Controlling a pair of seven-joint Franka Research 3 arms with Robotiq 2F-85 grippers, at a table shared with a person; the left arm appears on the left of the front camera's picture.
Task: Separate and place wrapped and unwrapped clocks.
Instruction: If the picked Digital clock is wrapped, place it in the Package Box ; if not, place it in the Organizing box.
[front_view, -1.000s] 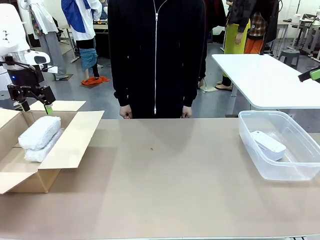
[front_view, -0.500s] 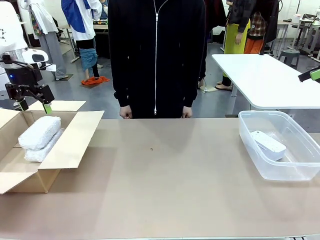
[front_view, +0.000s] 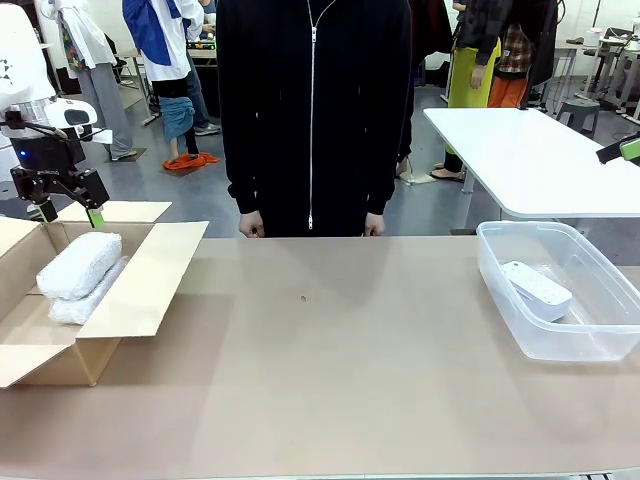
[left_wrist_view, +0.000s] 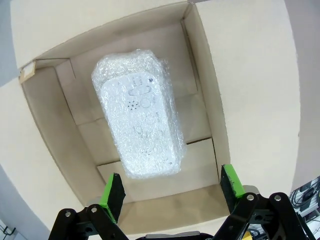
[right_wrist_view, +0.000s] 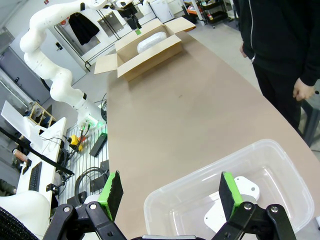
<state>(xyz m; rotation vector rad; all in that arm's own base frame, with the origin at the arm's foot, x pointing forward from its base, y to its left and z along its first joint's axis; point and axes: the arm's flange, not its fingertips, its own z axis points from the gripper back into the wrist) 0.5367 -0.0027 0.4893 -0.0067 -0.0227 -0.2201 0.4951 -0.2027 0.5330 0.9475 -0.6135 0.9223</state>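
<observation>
— Left wrist view: what's under my left claw (left_wrist_view: 170, 187)?

— Directly below its wide-open, empty jaws I see a wrapped clock (left_wrist_view: 138, 120), whitish bubble wrap with buttons showing through, lying in the cardboard box (left_wrist_view: 60, 130).

— And my right claw (right_wrist_view: 170, 195)?

— Fully open too, holding nothing. Beneath it the unwrapped clock (right_wrist_view: 227, 205), smooth white plastic, lies in the clear tub (right_wrist_view: 200, 180) on the bench (right_wrist_view: 165, 115).
</observation>
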